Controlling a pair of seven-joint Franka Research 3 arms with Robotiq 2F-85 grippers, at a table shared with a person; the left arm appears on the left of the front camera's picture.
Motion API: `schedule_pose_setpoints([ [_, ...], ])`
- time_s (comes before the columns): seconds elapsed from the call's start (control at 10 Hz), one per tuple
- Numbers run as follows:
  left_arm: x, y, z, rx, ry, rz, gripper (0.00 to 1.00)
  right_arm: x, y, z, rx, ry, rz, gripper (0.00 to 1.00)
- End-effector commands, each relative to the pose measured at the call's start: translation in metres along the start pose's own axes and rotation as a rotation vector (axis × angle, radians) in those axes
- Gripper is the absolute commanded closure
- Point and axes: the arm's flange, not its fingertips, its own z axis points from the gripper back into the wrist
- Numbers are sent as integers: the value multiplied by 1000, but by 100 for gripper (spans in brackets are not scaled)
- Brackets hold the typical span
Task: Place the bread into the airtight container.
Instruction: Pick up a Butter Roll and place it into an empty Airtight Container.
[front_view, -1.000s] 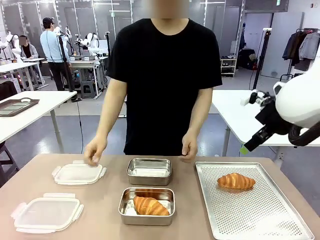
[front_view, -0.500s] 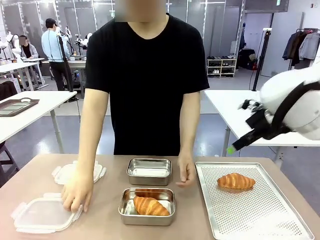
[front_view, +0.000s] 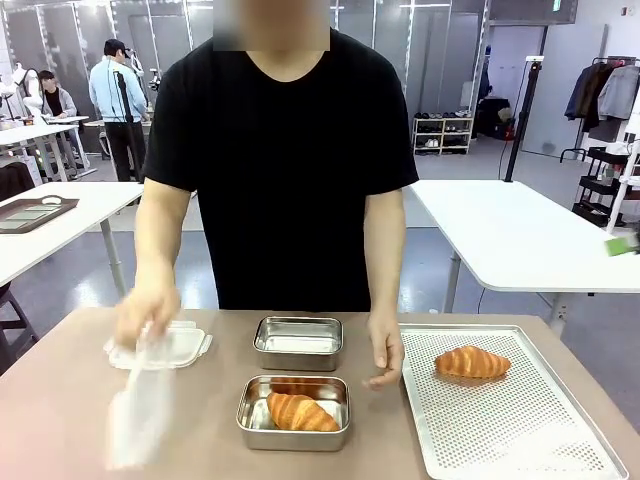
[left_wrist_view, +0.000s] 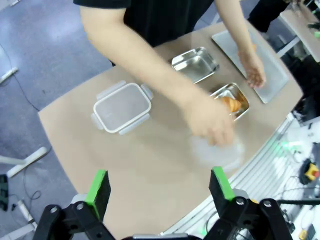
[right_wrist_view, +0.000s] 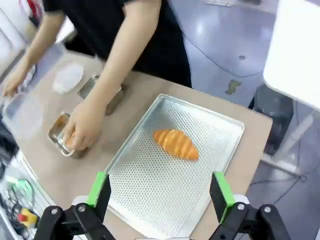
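One croissant (front_view: 472, 362) lies on the perforated metal tray (front_view: 500, 430), also seen as the croissant (right_wrist_view: 176, 143) below my right gripper (right_wrist_view: 159, 190), which hangs open and empty high above the tray. A second croissant (front_view: 296, 411) sits in the near steel container (front_view: 342, 432). Behind it stands an empty steel container (front_view: 298, 342). The person's hand (front_view: 145, 305) lifts a clear lid (front_view: 140, 400), which is blurred by motion. My left gripper (left_wrist_view: 159, 185) is open and empty, high over the table's left part.
A second clear lid (front_view: 165, 348) lies at the table's left, also seen as the lid (left_wrist_view: 121, 107). The person's other hand (front_view: 385, 360) hovers above the table between the near container and the tray. A green fingertip (front_view: 622, 245) shows at the right edge.
The person has picked the near lid up off the table and is swinging it upward. My right arm has drawn back to the right, almost out of the front view.
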Motion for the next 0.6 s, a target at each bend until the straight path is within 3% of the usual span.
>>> schedule_pose_setpoints([
  [0.0,0,-1,0,-8,0,-10,0,-42,-17,29,-36,-88,-177,0],
  [0.2,0,-1,0,-8,0,-10,0,-89,-32,52,-36,-148,-268,0],
  [0.4,0,-1,0,-8,0,-10,0,-106,-40,42,-66,-144,-334,0],
  [0.5,0,-1,0,-8,0,-10,0,-99,-41,62,-62,-122,-275,0],
])
